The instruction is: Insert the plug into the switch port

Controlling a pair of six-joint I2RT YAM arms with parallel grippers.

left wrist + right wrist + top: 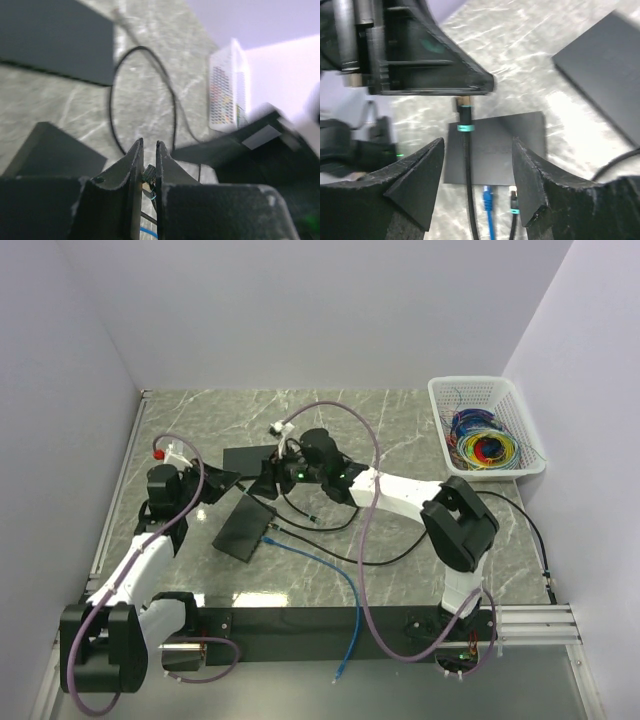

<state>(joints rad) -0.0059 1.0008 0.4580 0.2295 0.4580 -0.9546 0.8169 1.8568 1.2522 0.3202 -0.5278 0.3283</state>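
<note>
Plug (463,104), on the end of a black cable (466,165) with a teal band, sits pinched between the fingertips of the left gripper (149,146). Those jaws are drawn in to a narrow slit with the plug filling it. In the right wrist view, the plug shows just past the edge of the switch (492,155) that lies opposite its port face, and it is not in any port. Its cable trails back across the top of the switch.

A blue plug (488,192) and a second black plug (512,197) already sit side by side in the port face. The right gripper (477,145) stands wide open with one finger on each side of the black cable, touching neither the cable nor the plug.

From above, the two grippers meet tip to tip over the left half of the table (400,420), about midway between its near and far edges. The plug itself is hidden between them there. The switch lies askew just nearer than that meeting point, and a flat black box (250,457) lies just beyond it. A blue cable (345,590) runs from the switch towards the near edge.

Marble crossed by black cables and the right arm stretches from the switch to the right, as far as a white basket (442,415) of coloured wires in the far right corner. The left arm works close to the left edge and its wall.
</note>
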